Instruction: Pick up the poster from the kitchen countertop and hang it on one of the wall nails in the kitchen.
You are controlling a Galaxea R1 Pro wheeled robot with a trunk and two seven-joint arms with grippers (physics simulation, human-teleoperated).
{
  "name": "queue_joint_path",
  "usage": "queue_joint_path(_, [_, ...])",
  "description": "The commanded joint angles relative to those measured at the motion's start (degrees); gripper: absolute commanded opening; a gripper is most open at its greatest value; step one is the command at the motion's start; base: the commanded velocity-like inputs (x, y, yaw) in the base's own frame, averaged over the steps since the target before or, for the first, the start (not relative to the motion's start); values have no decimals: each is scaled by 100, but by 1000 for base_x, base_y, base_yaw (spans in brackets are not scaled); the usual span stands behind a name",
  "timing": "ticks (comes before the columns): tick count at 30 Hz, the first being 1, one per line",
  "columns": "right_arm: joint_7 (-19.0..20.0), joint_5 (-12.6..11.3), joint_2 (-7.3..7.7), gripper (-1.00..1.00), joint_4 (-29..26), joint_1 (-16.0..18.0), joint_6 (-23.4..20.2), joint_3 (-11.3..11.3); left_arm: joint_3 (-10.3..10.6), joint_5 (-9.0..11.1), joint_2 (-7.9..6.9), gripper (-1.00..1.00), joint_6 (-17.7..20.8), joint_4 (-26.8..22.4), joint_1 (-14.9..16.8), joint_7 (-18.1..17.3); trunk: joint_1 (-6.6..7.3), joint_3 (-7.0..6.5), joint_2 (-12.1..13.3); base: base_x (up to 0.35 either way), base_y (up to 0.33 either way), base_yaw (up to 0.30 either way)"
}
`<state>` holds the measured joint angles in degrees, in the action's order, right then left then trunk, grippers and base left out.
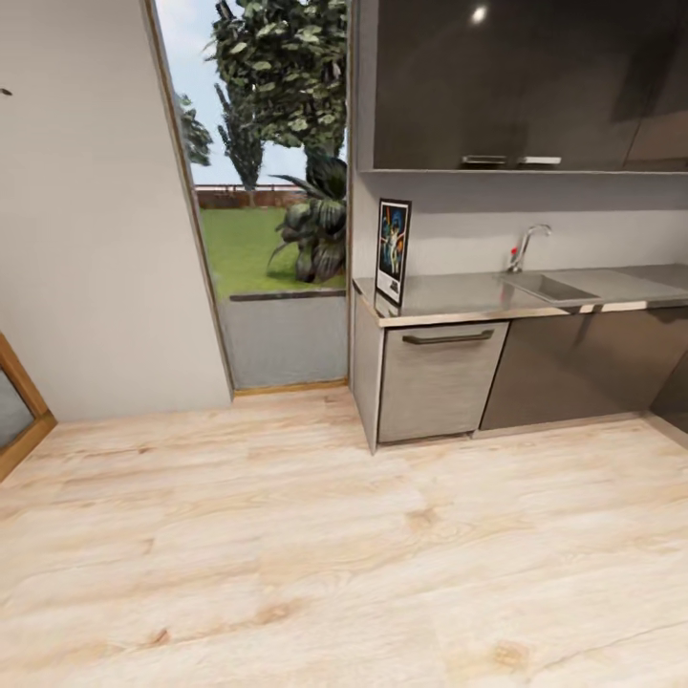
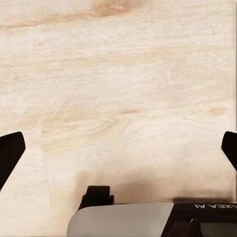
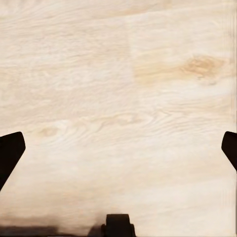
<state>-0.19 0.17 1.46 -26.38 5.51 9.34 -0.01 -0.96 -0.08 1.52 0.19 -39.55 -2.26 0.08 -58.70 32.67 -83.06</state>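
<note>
1. The wooden floor [image 1: 287,554] is stretching wide between the robot and the kitchen units, and both arms are hanging over it, well apart from anything the job needs.
2. The kitchen countertop [image 1: 459,294] is lying far ahead of both pincers, with its sink [image 1: 549,286] and tap [image 1: 527,246] set further along it.
3. The poster [image 1: 393,250] is standing upright at the near end of that slab, leaning by the wall beside the big garden window [image 1: 263,191], far beyond either pincer's reach.
4. I judge the approach to be the step in hand: nothing is being picked up yet, and the next move is calling for a drive across the floor until the poster is sitting just ahead of one pincer.
5. The left pincer [image 2: 118,148] is pointing at bare planks, its fingers spread wide, gripping and touching nothing.
6. The right pincer [image 3: 118,148] is doing likewise, fingers [image 3: 10,153] wide apart over the floor, empty.
7. A tiny dark speck on the pale wall [image 1: 86,210] may be a nail; I cannot tell.
</note>
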Motion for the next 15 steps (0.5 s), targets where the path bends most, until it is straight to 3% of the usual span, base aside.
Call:
queue_joint_path(1, [-4,-12,5,100,-5,2,17,-14,-10,-1,4,100,1,-6,-2,1,-3,4,-2,316,-104,4])
queue_joint_path(6, [-3,-17,20,100,-96,2,241,-33,-10,-1,1,100,-1,-2,-2,1,-3,4,-2,320,-92,1])
queue_joint_path(7, [-15,-9,68,100,-681,1,708,-36,-10,-1,-2,100,-1,-5,-2,-4,-3,4,-2,322,-83,0])
queue_joint_path(10, [-20,7,98,100,-1461,-12,776,-26,-10,0,-8,100,-1,-8,-2,-6,-3,4,-2,322,-61,0])
queue_joint_path(11, [-18,19,110,100,-2317,-23,555,-20,-10,-1,-10,100,-1,-9,-2,-7,-3,4,-2,324,-17,0])
queue_joint_path(12, [-18,20,111,100,-2521,-25,419,-20,-10,-1,-10,100,-1,-9,-2,-7,-3,4,-2,324,-14,0])
queue_joint_path(13, [-14,19,115,100,-3133,-29,-113,-18,-10,-1,-11,100,-1,-9,-2,-8,-3,4,-2,324,-7,0])
queue_joint_path(15, [-12,19,114,100,-3542,-30,-488,-18,-10,-1,-11,100,-1,-9,-2,-8,-3,4,-2,324,-5,0])
